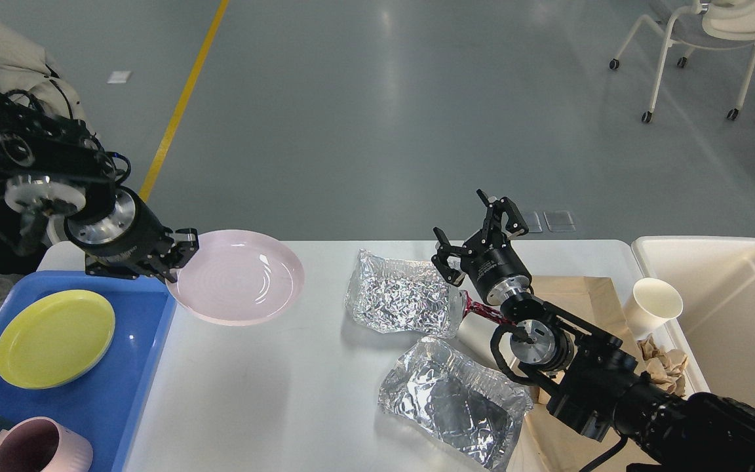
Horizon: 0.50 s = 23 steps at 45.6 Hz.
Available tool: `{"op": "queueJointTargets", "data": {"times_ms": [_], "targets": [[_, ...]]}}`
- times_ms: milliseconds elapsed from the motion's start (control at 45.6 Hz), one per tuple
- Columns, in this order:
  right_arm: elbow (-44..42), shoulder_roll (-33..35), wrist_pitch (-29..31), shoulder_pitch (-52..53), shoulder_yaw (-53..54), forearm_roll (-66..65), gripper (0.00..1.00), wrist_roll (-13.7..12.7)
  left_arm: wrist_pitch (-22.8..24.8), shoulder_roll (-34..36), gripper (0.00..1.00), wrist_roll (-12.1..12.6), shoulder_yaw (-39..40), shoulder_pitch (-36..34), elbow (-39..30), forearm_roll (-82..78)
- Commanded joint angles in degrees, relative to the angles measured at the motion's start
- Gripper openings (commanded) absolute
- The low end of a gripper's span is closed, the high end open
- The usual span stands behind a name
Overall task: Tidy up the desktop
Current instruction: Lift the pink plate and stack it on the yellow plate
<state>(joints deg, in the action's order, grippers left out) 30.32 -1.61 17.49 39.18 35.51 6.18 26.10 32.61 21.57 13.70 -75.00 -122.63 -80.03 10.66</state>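
Pink plate is pinched at its rim by the left gripper, lifted off the desktop; right gripper gapes empty. Foil, cup remain.

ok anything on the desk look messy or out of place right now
Yes. Two crumpled foil trays lie loose mid-desktop, and a paper cup stands upright by the cream bin, beside wadded brown paper. The pink plate hangs tilted in the left pincer.
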Motion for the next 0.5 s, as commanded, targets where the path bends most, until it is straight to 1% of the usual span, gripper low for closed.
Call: {"op": "queueJointTargets", "data": {"times_ms": [0, 44, 88, 131, 197, 263, 351, 416, 482], "targets": [[0.0, 0.0, 0.0, 0.0, 0.0, 0.0, 1.0, 0.0, 13.0, 3.2, 0.0, -0.1, -0.2, -9.2, 0.0, -1.4], [0.0, -0.1, 0.0, 0.0, 0.0, 0.0, 1.0, 0.0, 17.0, 4.2, 0.0, -0.1, -0.3, -11.9, 0.0, -1.5], [0.0, 0.0, 0.0, 0.0, 0.0, 0.0, 1.0, 0.0, 19.6, 5.0, 0.0, -0.1, -0.3, -13.8, 0.0, -1.6], [0.0, -0.1, 0.0, -0.1, 0.0, 0.1, 1.0, 0.0, 20.7, 5.6, 0.0, 0.0, -0.4, -14.7, 0.0, -1.6], [0.0, -0.1, 0.0, 0.0, 0.0, 0.1, 1.0, 0.0, 20.4, 5.8, 0.0, 0.0, -1.1, -14.3, 0.1, -1.6], [0.0, -0.1, 0.0, 0.0, 0.0, 0.0, 1.0, 0.0, 19.0, 5.7, 0.0, -0.1, -2.6, -13.3, 0.5, -1.7], [0.0, 0.0, 0.0, 0.0, 0.0, 0.0, 1.0, 0.0, 15.5, 6.6, 0.0, -0.1, -3.7, -9.2, 0.7, -1.7], [0.0, 0.0, 0.0, 0.0, 0.0, 0.0, 1.0, 0.0, 11.4, 8.7, 0.0, 0.2, -3.7, -6.5, 1.0, -1.7], [0.0, 0.0, 0.0, 0.0, 0.0, 0.0, 1.0, 0.0, 6.1, 12.3, 0.0, 0.8, -3.7, -2.3, 2.2, -1.8]]}}
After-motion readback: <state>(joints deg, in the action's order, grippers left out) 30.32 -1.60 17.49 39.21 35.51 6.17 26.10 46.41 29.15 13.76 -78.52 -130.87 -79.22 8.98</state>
